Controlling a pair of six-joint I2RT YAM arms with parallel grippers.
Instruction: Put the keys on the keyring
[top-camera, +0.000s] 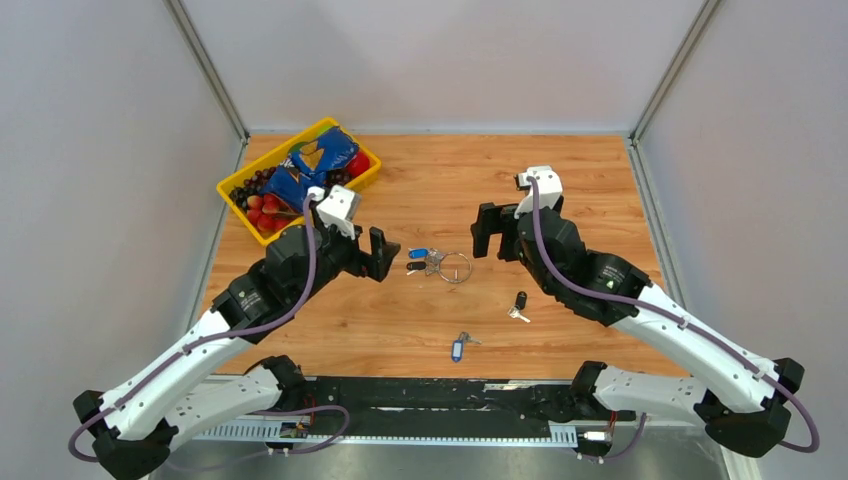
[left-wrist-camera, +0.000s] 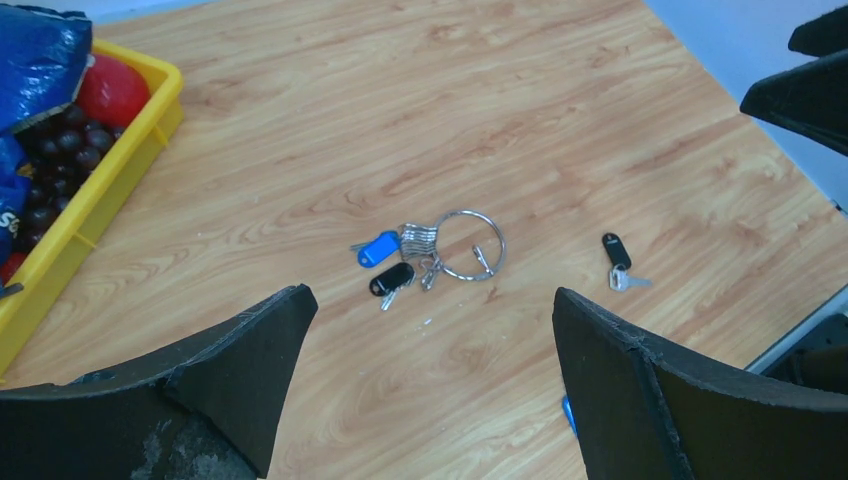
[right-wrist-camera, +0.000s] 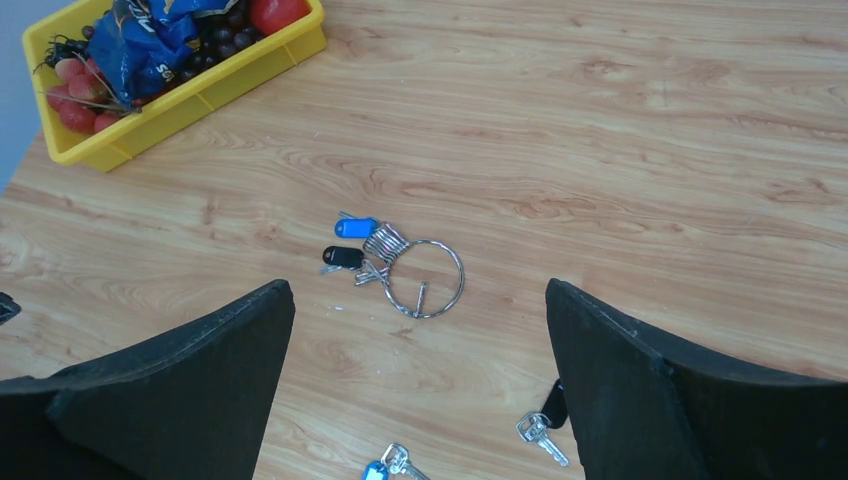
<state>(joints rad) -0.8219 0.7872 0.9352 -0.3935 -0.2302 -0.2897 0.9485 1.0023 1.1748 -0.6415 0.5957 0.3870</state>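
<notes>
A wood-grain table (top-camera: 580, 180) stands between pale grey walls. Near its middle lies the keyring (right-wrist-camera: 428, 280), a thin round loop of bright wire, flat on the wood. At its 9 o'clock, in the top view, a bunch of small keys (right-wrist-camera: 372, 252) fans out, with a blue plastic tag and a black plastic head. A loose black-headed key (top-camera: 519, 303) lies at 4 o'clock and a loose blue-tagged key (top-camera: 459, 347) at 6 o'clock, both apart from the ring. The left gripper (left-wrist-camera: 430, 305) at 9 o'clock and the right gripper (right-wrist-camera: 417, 292) at 1 o'clock are both spread wide, holding nothing. A yellow plastic tray (top-camera: 232, 198) of fruit sits at 10 o'clock.
</notes>
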